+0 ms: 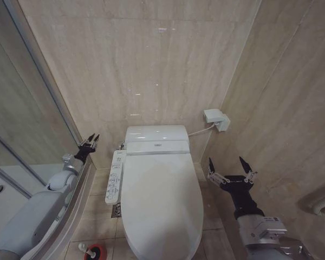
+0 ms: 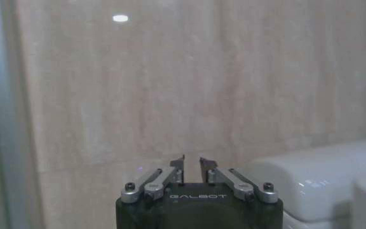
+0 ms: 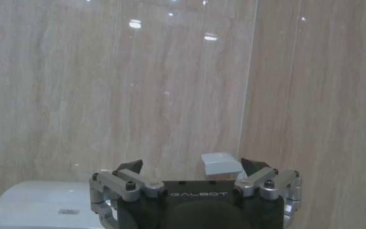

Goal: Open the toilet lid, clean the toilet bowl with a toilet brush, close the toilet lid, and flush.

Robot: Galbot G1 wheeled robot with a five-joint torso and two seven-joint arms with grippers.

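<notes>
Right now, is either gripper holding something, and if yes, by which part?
Nothing is held. The left gripper is half open and empty beside the toilet lid. The right gripper is open and empty. The toilet brush stands untouched in its holder on the floor.

GALBOT on left end effector (image 2: pixel 192 164), right end effector (image 3: pixel 191 168)

grey arms, black hands (image 1: pixel 228 170), possibly silver-linked fingers (image 3: pixel 127 183)
</notes>
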